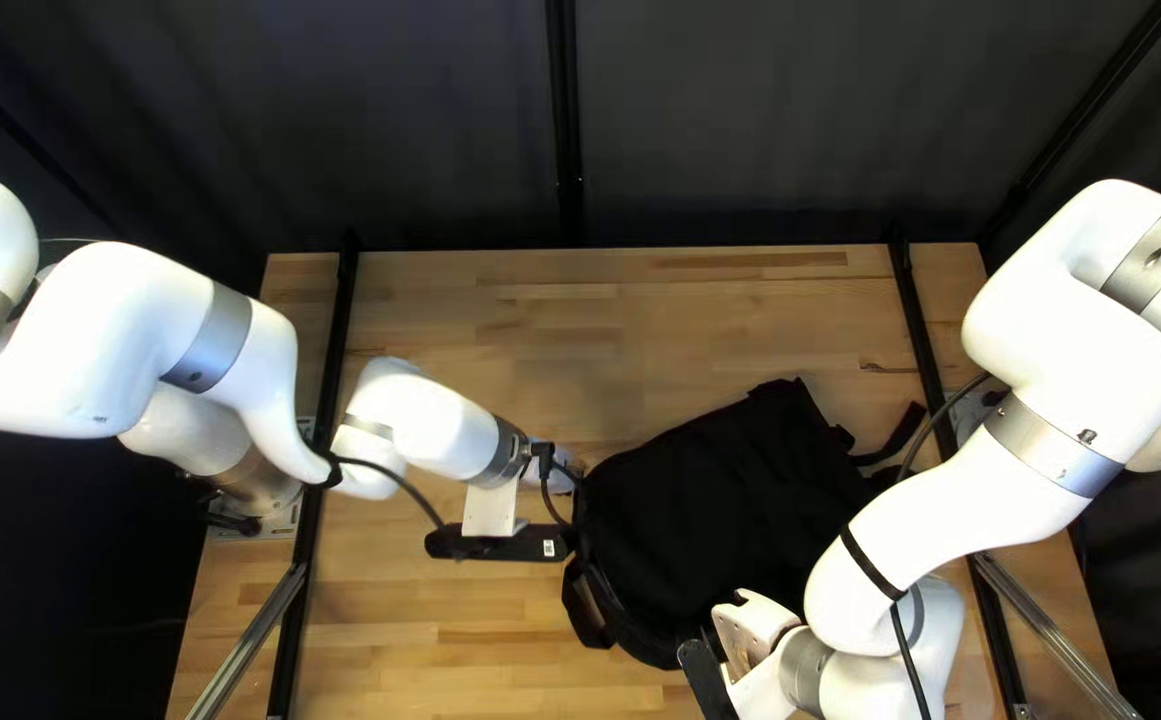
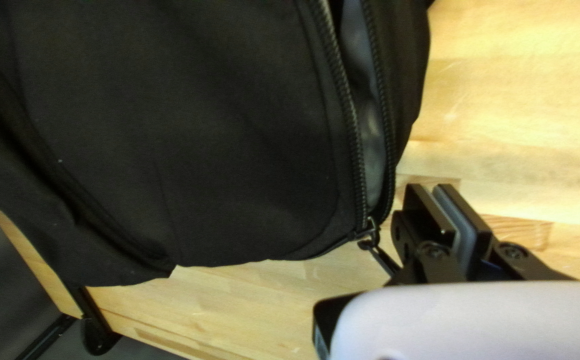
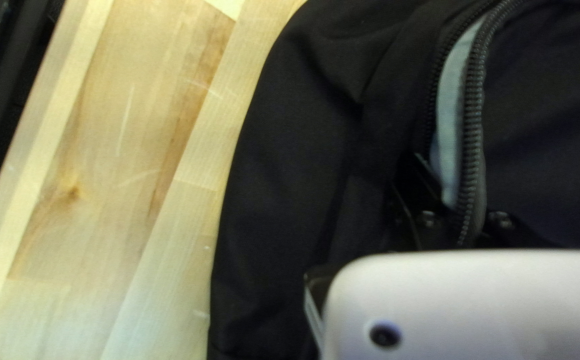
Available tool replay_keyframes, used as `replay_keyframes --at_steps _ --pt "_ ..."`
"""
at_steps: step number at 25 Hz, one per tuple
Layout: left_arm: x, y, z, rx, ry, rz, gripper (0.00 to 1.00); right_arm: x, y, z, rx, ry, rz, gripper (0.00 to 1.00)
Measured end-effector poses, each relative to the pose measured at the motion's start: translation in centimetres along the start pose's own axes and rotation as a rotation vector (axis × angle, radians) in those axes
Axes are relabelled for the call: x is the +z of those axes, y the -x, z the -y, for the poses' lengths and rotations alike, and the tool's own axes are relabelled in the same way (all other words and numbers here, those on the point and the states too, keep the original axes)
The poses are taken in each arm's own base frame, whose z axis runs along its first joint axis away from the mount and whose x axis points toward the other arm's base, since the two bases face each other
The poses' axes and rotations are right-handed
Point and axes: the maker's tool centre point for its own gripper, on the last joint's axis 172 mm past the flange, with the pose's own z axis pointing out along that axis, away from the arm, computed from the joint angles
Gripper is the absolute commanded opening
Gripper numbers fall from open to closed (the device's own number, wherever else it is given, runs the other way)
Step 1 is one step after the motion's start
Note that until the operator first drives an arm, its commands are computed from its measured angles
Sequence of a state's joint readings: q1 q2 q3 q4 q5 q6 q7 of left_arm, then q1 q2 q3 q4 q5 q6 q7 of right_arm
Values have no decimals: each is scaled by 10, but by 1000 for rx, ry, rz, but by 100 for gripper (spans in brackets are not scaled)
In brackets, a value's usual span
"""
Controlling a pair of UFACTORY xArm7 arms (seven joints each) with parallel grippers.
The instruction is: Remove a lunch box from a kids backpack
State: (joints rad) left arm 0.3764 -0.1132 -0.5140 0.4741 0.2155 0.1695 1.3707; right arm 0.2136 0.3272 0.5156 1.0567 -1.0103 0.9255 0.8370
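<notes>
**Zip step: gap too narrow for the box**

Right claw [image 3: 449, 210] is nearest, at the near end of the black fabric backpack [image 1: 730, 500]. Its fingers look closed on cloth at the zip edge, with the tips buried. Decent anchor: hold it low so the bag can't drag.

Black toothed zipper [image 2: 350, 125] is parted to a slit. Pale grey surface [image 2: 367, 115] shows inside, lining or box, can't tell. Lunch box not visible, presumably inside the bag.

Left claw [image 2: 439, 200] has fingers pressed together on nothing. It sits just beside the small metal zipper pull [image 2: 370, 237], not on it.

My read: open, straddle the tab, clamp, then pull along the track, not upward. Light wooden table [image 1: 590, 320] beyond gives run-out room.
</notes>
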Motion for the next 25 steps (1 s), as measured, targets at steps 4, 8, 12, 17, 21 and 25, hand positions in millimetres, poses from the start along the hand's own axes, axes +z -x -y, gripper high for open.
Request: replay_keyframes --at_steps 4,8,12,17,21,25 --pt "1 15 4 24 -17 -9 0 0 3 -1 -6 -9 -6 0" --pt "4 24 8 50 -22 -22 0 1 5 -1 -12 -17 -13 0" --pt "6 26 11 60 -23 -26 0 -1 11 -3 -19 -21 -18 0" --pt "3 21 7 60 -21 -14 0 -5 24 -11 -30 -29 -14 0" --pt "-4 19 2 59 -14 -4 0 -6 38 -16 -47 -43 -3 0" --pt "-10 12 -2 62 -8 2 0 -5 56 -22 -71 -67 12 0"
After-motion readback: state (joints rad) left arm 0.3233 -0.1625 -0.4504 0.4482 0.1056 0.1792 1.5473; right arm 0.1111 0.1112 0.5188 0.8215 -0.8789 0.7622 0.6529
